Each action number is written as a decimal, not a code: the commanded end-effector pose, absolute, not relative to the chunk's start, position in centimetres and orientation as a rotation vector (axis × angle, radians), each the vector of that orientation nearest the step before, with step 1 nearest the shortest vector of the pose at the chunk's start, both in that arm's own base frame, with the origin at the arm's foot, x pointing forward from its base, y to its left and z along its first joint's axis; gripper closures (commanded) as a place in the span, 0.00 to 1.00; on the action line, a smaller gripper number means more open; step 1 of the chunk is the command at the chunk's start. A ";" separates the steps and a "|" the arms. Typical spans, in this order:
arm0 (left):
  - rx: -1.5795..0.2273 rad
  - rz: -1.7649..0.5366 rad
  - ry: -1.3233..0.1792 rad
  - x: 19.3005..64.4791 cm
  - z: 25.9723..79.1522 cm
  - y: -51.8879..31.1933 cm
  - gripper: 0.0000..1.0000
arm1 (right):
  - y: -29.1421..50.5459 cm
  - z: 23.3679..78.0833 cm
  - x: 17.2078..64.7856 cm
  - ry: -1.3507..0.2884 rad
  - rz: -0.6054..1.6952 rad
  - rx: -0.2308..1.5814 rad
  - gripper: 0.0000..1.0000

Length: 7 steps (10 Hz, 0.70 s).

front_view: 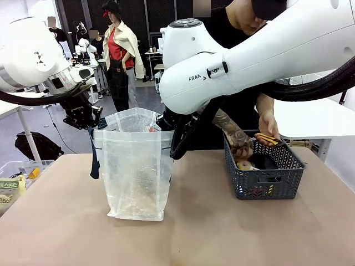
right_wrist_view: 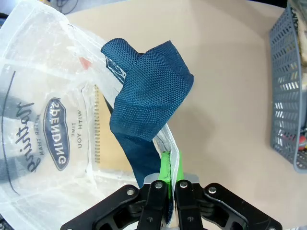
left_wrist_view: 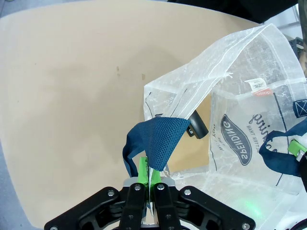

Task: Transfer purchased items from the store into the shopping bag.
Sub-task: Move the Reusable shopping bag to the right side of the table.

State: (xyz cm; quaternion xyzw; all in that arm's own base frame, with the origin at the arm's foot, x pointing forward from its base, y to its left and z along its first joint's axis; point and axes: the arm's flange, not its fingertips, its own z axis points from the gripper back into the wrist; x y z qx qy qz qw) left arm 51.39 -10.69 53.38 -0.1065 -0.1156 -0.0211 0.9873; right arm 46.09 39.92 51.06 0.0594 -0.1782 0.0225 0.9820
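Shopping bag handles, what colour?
Shopping bag handle: dark blue mesh weave, clearest in the right wrist view.

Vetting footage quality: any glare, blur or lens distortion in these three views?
Front view: evenly lit, the right arm looms large near the lens. Left wrist view: the table edge looks curved; the shopping bag print is sharp. Right wrist view: the basket wall bows; the handle mesh is crisp.

Robotics lab hall. Brown-covered work table in front; white tables around, grey floor, black backpack beside a table leg, dark panels along back wall.
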 end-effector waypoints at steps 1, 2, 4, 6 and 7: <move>-0.214 -0.037 -0.236 51.4 53.6 -10.5 1.00 | 39.8 51.2 46.1 -0.364 0.043 0.124 1.00; -0.214 -0.037 -0.236 51.4 53.6 -10.5 1.00 | 39.8 51.2 46.1 -0.364 0.043 0.124 1.00; -0.214 -0.037 -0.236 51.4 53.6 -10.5 1.00 | 39.8 51.2 46.1 -0.364 0.043 0.124 1.00; -0.214 -0.037 -0.236 51.4 53.6 -10.5 1.00 | 39.8 51.2 46.1 -0.364 0.043 0.124 1.00; -0.214 -0.037 -0.236 51.4 53.6 -10.5 1.00 | 39.8 51.2 46.1 -0.364 0.043 0.124 1.00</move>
